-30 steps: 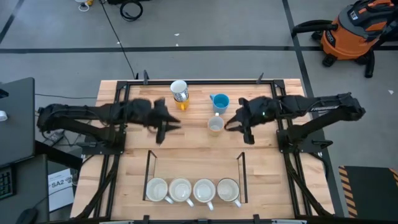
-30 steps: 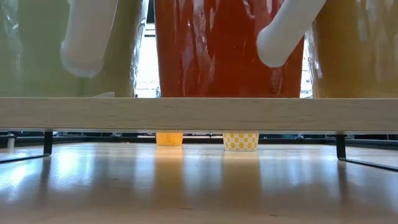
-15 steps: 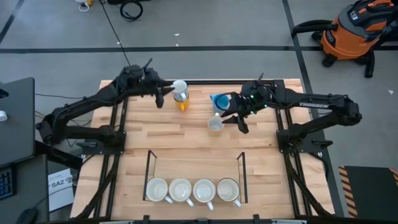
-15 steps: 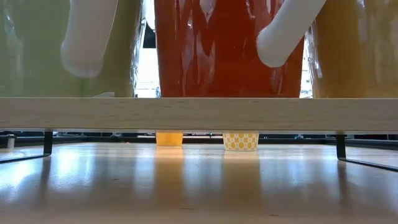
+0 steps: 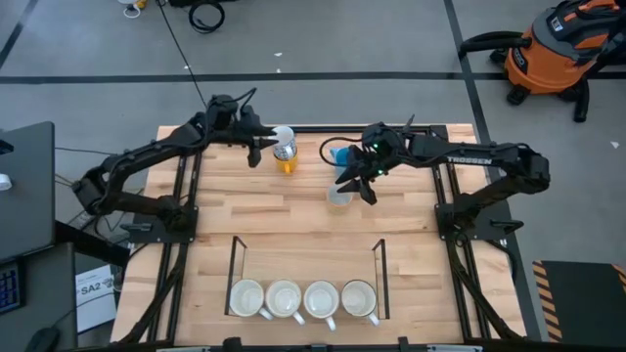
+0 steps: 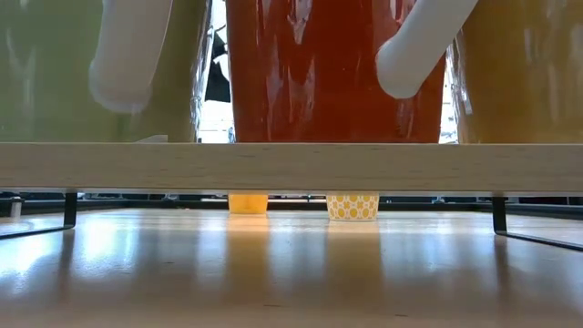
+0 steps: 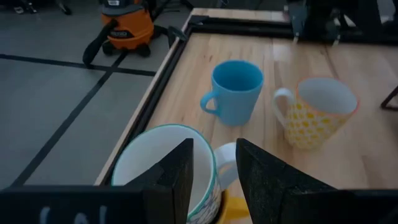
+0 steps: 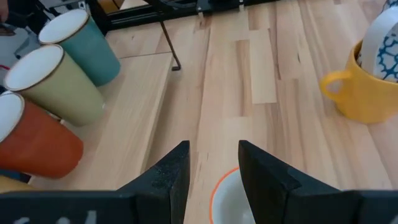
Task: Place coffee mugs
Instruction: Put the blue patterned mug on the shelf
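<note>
Dark fingers of the left gripper stand a narrow gap apart, at the rim of a white mug with a teal-edged lip, which sits nested in an orange-yellow mug at the far edge of the pale wooden table. Whether the fingers press the rim cannot be told. Beyond this claw stand a blue handled mug and, just beside it, a yellow-patterned white mug with an orange rim.

The right gripper hangs with its fingers parted directly over that yellow-patterned mug, whose orange rim shows between the fingertips; they do not clearly touch it. In the high view this claw sits just beside the blue mug. Farther out from it, the orange-yellow mug stands to one side. On the other side lies a row of mugs on a pale wooden shelf: teal, cream-green and red-brown. From above, four white mug mouths line that shelf at the near table edge, well apart from both claws.
</note>
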### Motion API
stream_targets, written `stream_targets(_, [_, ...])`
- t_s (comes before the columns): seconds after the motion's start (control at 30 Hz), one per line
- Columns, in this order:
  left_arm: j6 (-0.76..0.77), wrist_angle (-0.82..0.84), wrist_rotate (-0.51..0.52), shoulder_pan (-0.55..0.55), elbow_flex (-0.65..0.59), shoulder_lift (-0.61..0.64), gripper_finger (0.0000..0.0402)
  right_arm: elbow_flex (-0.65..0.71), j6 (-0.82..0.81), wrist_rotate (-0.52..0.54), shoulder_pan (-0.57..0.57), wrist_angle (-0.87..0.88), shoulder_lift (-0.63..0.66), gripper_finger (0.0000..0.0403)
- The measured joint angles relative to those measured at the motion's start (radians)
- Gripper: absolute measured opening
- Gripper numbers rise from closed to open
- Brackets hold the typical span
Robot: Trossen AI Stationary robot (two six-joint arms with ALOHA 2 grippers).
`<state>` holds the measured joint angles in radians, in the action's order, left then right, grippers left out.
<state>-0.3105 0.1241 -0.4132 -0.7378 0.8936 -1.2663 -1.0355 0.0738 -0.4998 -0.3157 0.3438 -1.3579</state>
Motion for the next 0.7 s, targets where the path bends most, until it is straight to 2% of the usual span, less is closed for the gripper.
stream_targets(0.23, [-0.027,0.000,0.001,0.000,0.000,-0.058,0.0128,0.000,0.000,-0.004,-0.010,-0.063,-0.049,0.0142])
stream_targets(0.43, [-0.027,0.002,0.001,0.002,-0.001,-0.102,0.0128,0.000,0.000,-0.049,-0.016,-0.112,-0.060,0.0141])
stream_targets(0.7, [-0.043,0.008,0.015,0.008,-0.002,-0.150,0.0128,0.000,0.000,-0.052,-0.019,-0.142,-0.063,0.0141])
